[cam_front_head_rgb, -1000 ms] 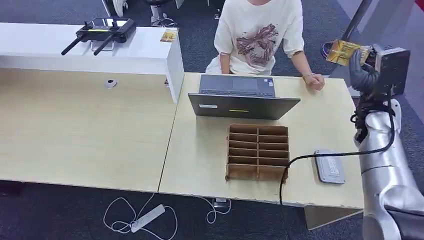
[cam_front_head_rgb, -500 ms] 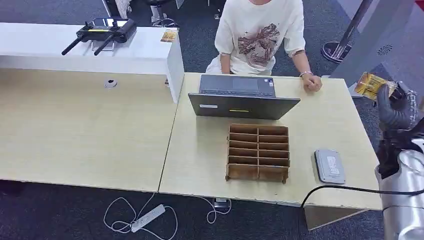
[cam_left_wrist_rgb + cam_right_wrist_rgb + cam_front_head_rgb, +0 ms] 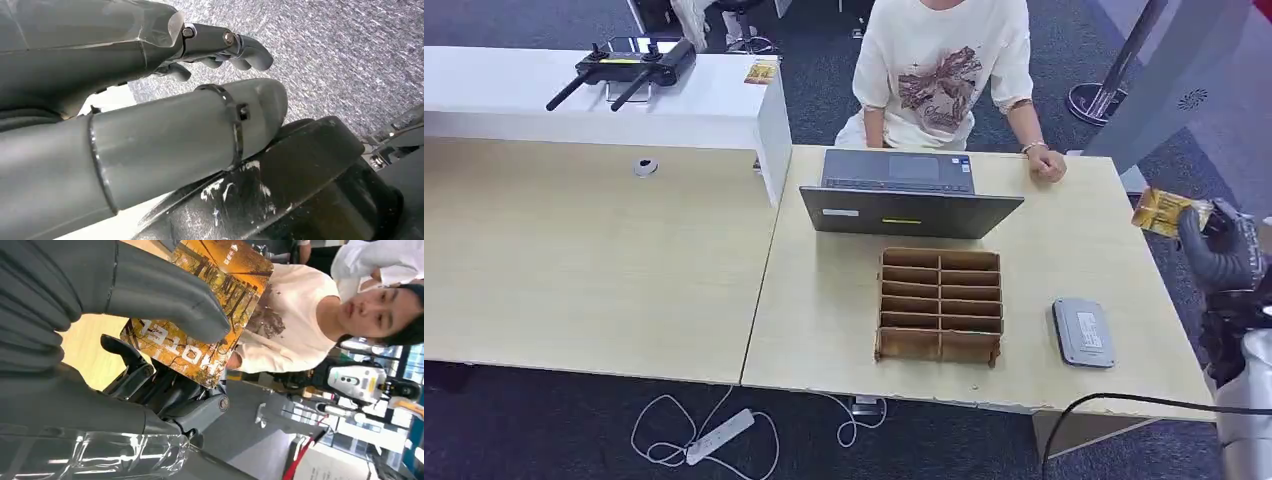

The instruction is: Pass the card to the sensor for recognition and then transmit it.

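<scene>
Two views give me the right hand point(image 3: 1219, 255): from the head it grips the yellow card point(image 3: 1162, 211) beyond the table's point(image 3: 1064, 250) right edge, well apart from the grey sensor point(image 3: 1083, 332). My right wrist view shows the thumb point(image 3: 165, 300) pressing it. The left hand point(image 3: 220, 47) has its fingers wide open, holding nothing.

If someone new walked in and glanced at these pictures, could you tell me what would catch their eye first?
Probably the orange card, which the right hand holds up just past the table's right edge, its thumb pressed across the print in the right wrist view. Next, the person in a pale printed T-shirt seated behind the laptop at the far side. Then the brown compartment tray mid-table, with the grey sensor pad to its right.
</scene>
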